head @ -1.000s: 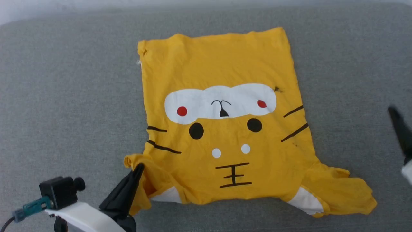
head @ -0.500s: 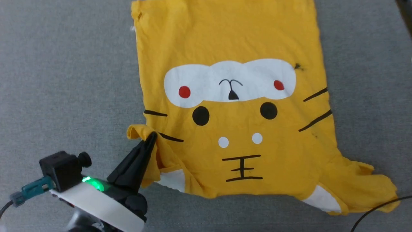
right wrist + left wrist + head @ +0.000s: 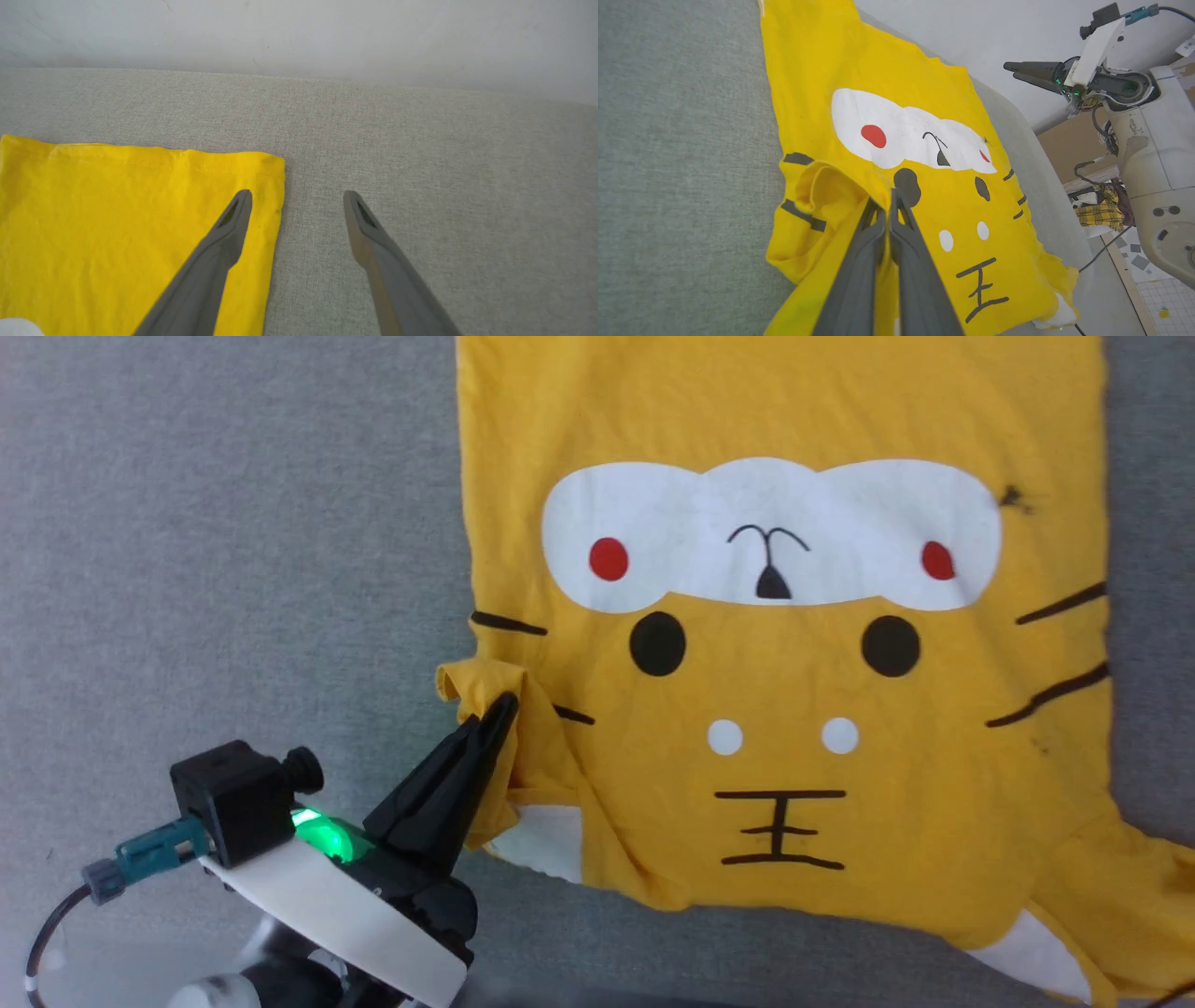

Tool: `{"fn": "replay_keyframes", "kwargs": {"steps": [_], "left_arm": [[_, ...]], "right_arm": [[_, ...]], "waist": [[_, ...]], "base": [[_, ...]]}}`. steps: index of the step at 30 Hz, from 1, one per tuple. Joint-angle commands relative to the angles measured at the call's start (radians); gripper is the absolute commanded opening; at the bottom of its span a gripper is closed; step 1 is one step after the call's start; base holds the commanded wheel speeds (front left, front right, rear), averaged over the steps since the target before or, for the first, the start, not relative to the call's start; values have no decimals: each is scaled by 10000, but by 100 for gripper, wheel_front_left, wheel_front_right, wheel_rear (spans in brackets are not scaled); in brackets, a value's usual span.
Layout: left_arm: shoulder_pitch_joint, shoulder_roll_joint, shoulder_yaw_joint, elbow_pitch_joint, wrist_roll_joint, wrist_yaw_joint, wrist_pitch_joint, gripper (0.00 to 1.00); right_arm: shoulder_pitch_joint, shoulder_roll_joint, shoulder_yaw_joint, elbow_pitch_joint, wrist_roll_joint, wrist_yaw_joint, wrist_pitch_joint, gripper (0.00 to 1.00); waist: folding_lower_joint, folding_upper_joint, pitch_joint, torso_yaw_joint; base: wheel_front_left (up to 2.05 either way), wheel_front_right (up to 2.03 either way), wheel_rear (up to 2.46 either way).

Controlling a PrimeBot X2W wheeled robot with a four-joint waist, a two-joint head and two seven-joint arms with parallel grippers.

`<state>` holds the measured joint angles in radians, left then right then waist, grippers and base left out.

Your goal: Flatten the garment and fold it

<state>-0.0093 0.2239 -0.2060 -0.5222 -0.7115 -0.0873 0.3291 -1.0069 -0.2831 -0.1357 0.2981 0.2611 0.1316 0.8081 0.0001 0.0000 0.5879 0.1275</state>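
Draw the pinched sleeve (image 3: 471,679) outward, low and slow, so the shirt (image 3: 794,700) spreads flat without dragging.
The grey woven cushion (image 3: 233,523) carries the shirt face-up: soft, creased cotton with a smooth printed face. The left gripper (image 3: 501,709) is clamped on the bunched sleeve. The right gripper (image 3: 297,196) stands wide and empty over what seems to be the far hem corner.
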Motion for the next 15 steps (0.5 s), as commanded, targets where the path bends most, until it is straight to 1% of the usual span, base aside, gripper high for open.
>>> {"fn": "replay_keyframes", "kwargs": {"steps": [1,9,15], "left_arm": [[-206,-27,-30,30,83,-80,-70,0],[-445,-112,-322,240,38,-172,-233,0],[-600,-153,-423,393,60,-209,-402,0]], "right_arm": [[-135,28,-52,63,-81,-9,10,100],[-517,90,-440,578,-686,-9,60,100],[-667,178,-579,780,-974,-9,294,100]], "waist": [[-1,0,381,384],[-1,0,909,900],[-1,0,1275,1075]], "base": [[0,0,0],[0,0,0],[0,0,0]]}}
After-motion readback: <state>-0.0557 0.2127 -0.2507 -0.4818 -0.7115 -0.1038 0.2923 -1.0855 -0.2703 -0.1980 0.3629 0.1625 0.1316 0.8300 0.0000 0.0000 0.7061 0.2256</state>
